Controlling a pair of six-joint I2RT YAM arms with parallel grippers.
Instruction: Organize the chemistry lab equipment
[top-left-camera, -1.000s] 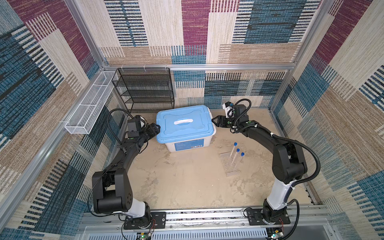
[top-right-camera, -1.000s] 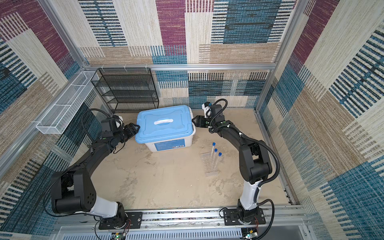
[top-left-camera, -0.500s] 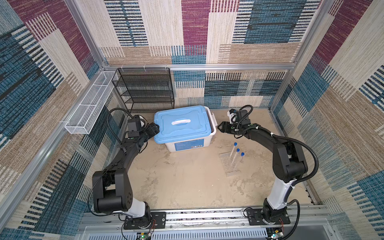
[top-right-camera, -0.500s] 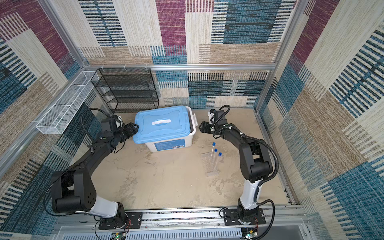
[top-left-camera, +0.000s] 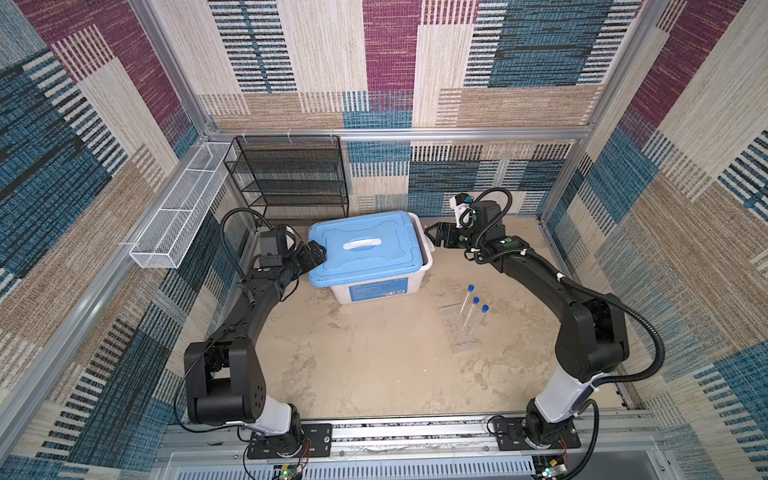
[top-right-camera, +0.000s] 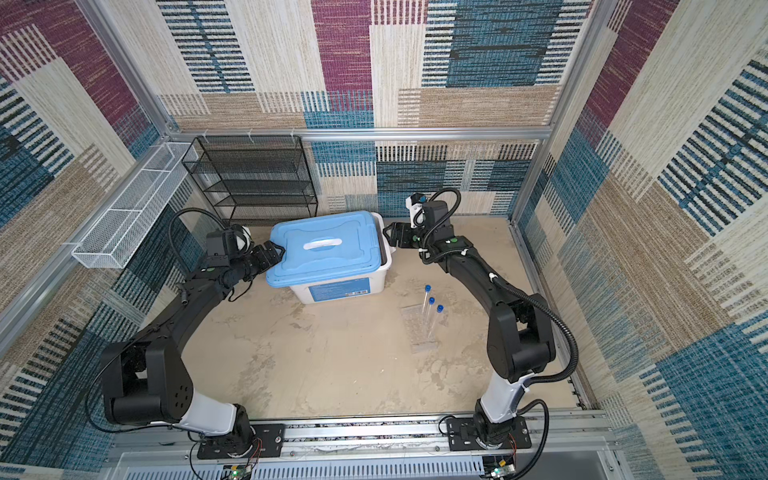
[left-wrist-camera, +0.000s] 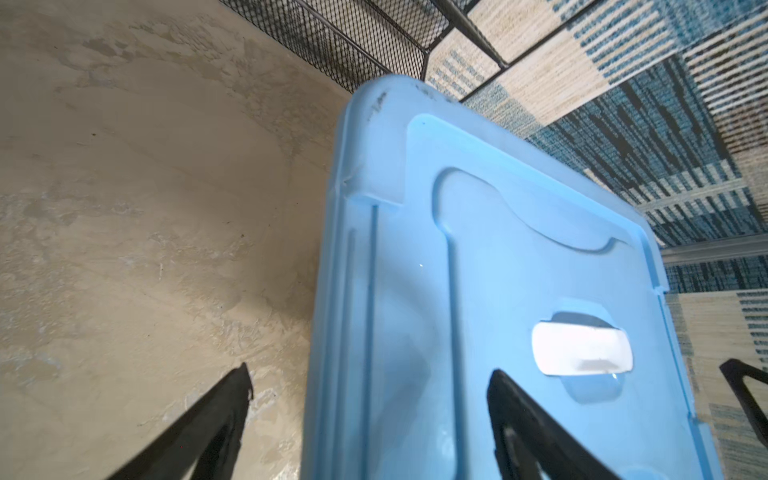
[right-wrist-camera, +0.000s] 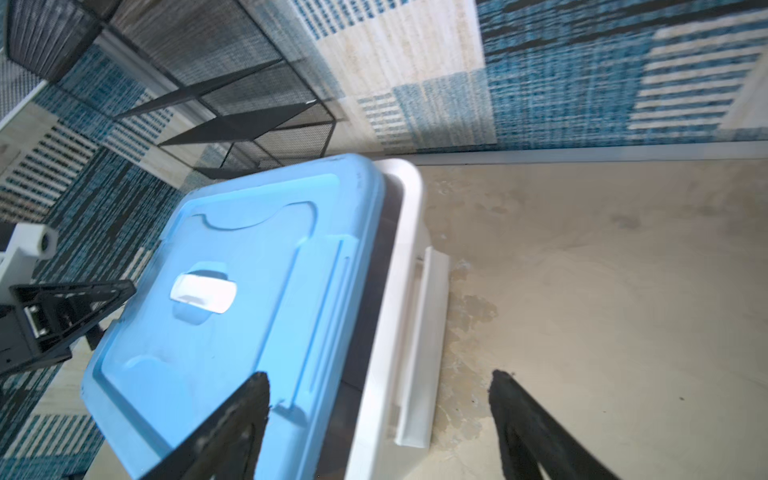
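Three blue-capped tubes (top-left-camera: 470, 305) (top-right-camera: 430, 309) stand in a clear plastic rack (top-left-camera: 459, 332) (top-right-camera: 419, 332) on the sandy floor, right of centre in both top views. Neither gripper is near them. My left gripper (top-left-camera: 318, 254) (top-right-camera: 276, 252) (left-wrist-camera: 371, 376) is open at the left edge of the big bin's blue lid (top-left-camera: 365, 249) (left-wrist-camera: 498, 249), one finger over the lid and one beside it. My right gripper (top-left-camera: 432, 239) (top-right-camera: 390, 235) (right-wrist-camera: 380, 377) is open at the bin's right side, straddling its white rim (right-wrist-camera: 403, 266). The lid sits shifted left, baring that rim.
The white bin (top-left-camera: 374, 291) stands at the back centre. Behind it on the left is a black mesh shelf (top-left-camera: 291, 183). A white wire basket (top-left-camera: 178, 216) hangs on the left wall. Walls close in on three sides.
The blue lid has slid left on the bin, baring the white rim on the right. Both grippers have opened wider. The right gripper dipped, then rose again.
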